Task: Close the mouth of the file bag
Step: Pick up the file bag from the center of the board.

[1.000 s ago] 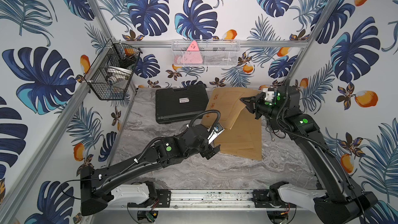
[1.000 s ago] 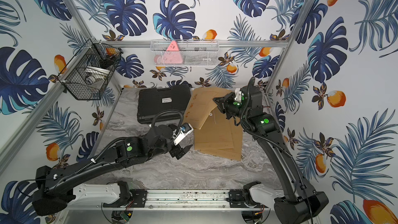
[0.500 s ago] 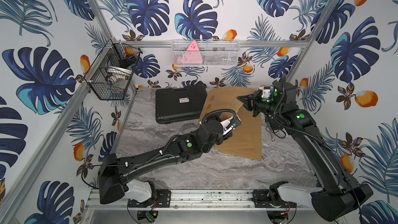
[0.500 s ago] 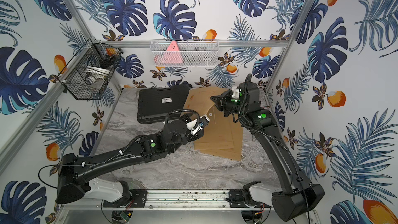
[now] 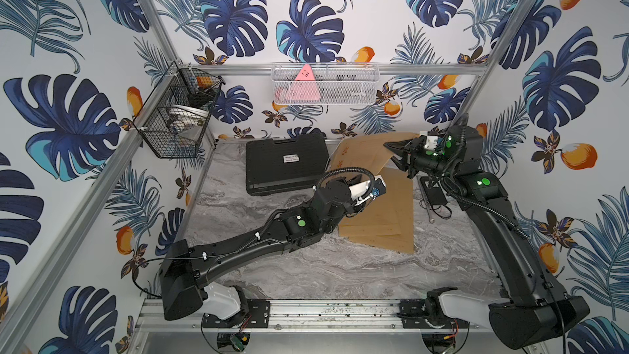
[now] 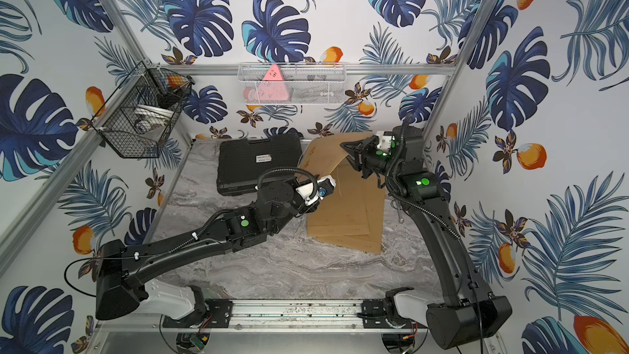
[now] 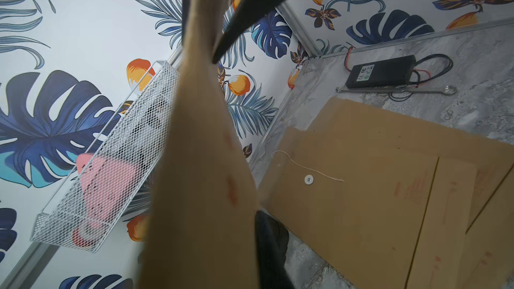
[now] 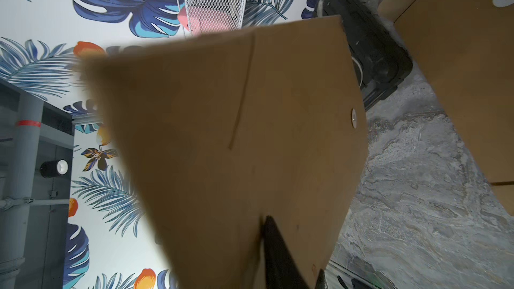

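A brown paper file bag (image 5: pixel 360 154) (image 6: pixel 323 156) hangs curved above the table between my two grippers. My left gripper (image 5: pixel 381 188) (image 6: pixel 328 185) is shut on its lower edge. In the left wrist view one black finger (image 7: pixel 268 243) presses the bag (image 7: pixel 200 162) and the other finger is hidden behind it. My right gripper (image 5: pixel 394 156) (image 6: pixel 350 156) is at the bag's upper corner, jaws apart, with the paper between them. The right wrist view shows the bag (image 8: pixel 236 120), its round button (image 8: pixel 353 118) and one finger (image 8: pixel 275 251).
More file bags (image 5: pixel 384 219) (image 7: pixel 361 190) lie flat under the lifted one, one with a white string (image 7: pixel 306 168). A black case (image 5: pixel 286 165) sits behind. A power adapter (image 7: pixel 381 72) with cables lies at the right wall. Wire baskets (image 5: pixel 177 120) (image 5: pixel 323 83) hang on the walls.
My left arm has swung up to the lifted bag and its jaws have shut on the lower edge. My right gripper's jaws, shut on the bag before, have parted.
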`<act>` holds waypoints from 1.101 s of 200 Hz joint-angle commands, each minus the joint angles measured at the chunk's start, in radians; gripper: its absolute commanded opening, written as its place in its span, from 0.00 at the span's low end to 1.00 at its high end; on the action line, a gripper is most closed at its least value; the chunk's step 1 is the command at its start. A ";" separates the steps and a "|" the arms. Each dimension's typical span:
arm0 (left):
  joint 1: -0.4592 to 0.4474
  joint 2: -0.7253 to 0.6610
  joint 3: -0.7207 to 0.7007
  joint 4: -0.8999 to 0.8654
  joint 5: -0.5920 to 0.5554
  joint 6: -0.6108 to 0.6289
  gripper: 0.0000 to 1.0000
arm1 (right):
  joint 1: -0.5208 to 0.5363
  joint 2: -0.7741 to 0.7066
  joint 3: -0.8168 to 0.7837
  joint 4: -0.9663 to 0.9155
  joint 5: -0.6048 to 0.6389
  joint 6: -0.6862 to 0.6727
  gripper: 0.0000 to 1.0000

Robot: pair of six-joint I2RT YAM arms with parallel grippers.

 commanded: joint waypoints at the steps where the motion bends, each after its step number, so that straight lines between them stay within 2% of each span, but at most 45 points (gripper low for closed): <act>1: 0.020 0.001 0.074 0.008 -0.039 -0.101 0.00 | -0.075 -0.023 -0.032 0.078 -0.078 0.016 0.53; 25: 0.059 -0.008 0.170 -0.030 -0.086 -0.294 0.00 | -0.110 -0.032 -0.068 0.067 -0.063 -0.003 0.73; 44: 0.081 -0.016 0.244 -0.049 -0.103 -0.444 0.00 | -0.110 -0.043 -0.148 0.140 -0.059 0.036 0.80; 58: 0.086 -0.021 0.274 -0.029 -0.117 -0.509 0.00 | -0.103 -0.061 -0.222 0.237 -0.055 0.096 0.83; 75: 0.096 -0.021 0.287 0.007 -0.141 -0.575 0.00 | -0.035 -0.084 -0.312 0.374 0.011 0.162 0.86; 92: 0.102 -0.012 0.300 0.037 -0.131 -0.623 0.00 | 0.070 -0.099 -0.357 0.458 0.130 0.180 0.90; 115: 0.103 0.021 0.366 -0.010 -0.100 -0.613 0.00 | 0.077 -0.096 -0.364 0.449 0.156 0.174 0.93; 138: 0.109 0.004 0.364 -0.029 -0.107 -0.599 0.00 | -0.018 -0.122 -0.353 0.363 0.138 0.129 0.95; 160: 0.138 -0.017 0.373 -0.083 -0.100 -0.643 0.00 | -0.103 -0.142 -0.365 0.294 0.125 0.117 0.98; 177: 0.157 -0.026 0.393 -0.132 -0.092 -0.676 0.00 | -0.172 -0.137 -0.326 0.166 0.122 0.038 0.99; 196: 0.174 -0.031 0.415 -0.181 -0.094 -0.720 0.00 | -0.194 -0.129 -0.279 0.071 0.140 -0.040 0.99; 207: 0.184 -0.035 0.420 -0.192 -0.103 -0.761 0.00 | -0.193 -0.137 -0.291 0.117 0.113 -0.030 0.97; 220: 0.193 -0.043 0.405 -0.165 -0.120 -0.817 0.00 | -0.149 -0.143 -0.341 0.259 0.063 0.056 0.95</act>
